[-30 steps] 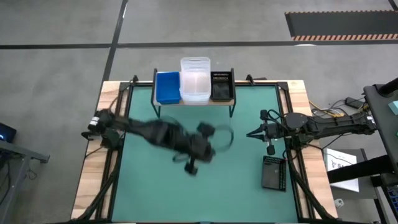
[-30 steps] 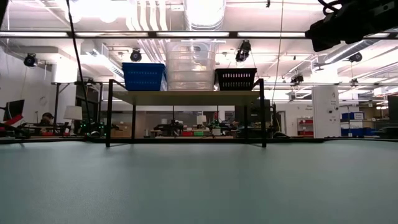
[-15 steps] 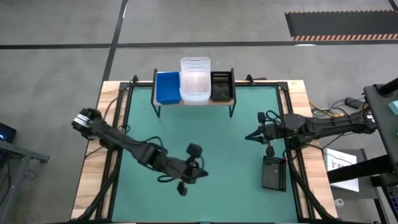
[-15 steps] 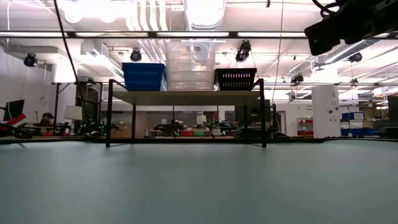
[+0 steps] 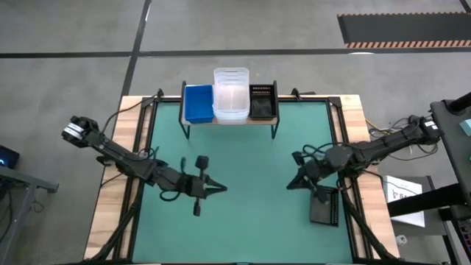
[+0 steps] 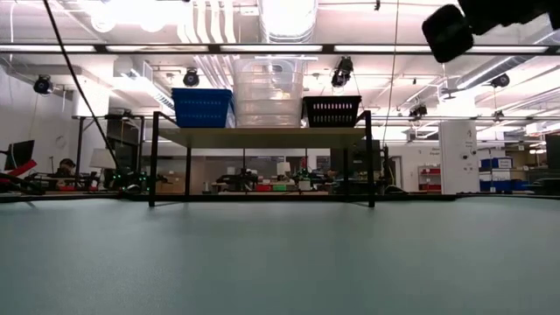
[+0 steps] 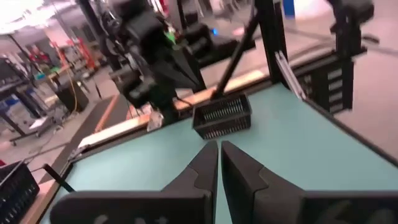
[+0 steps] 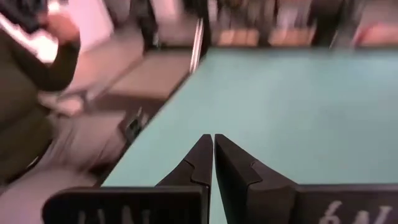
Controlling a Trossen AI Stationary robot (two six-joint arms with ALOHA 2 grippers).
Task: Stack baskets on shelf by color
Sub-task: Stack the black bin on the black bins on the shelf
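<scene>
The green tabletop [image 5: 243, 221] lies mostly bare, and the shelf [image 5: 229, 119] stands along its far edge, carrying three piles side by side. At the shelf's left end sits the blue stack [image 5: 198, 103], in the middle the clear stack [image 5: 231, 94], rising tallest of the three, and at the right end the black stack [image 5: 262, 102]. From table height the black pile [image 6: 332, 111] looks the lowest, so I judge it to be one basket short.

That missing piece seems to be the lone black basket [image 5: 324, 205], resting at the tabletop's right edge toward the near corner, well apart from the shelf.

The right arm reaches in from the right edge, and the right pincer [image 5: 293, 184] hangs just beside that basket on its inner side, fingers pressed together and pinching nothing. The left arm stretches in from the left edge, its left pincer [image 5: 222, 188] out over the middle of the tabletop, also pressed together and empty.

So the step in hand looks like the last fetch. The right pincer would need to spread, settle over a wall of the lone basket, pinch it, then carry it to the shelf's right end and nest it squarely on the black pile.
</scene>
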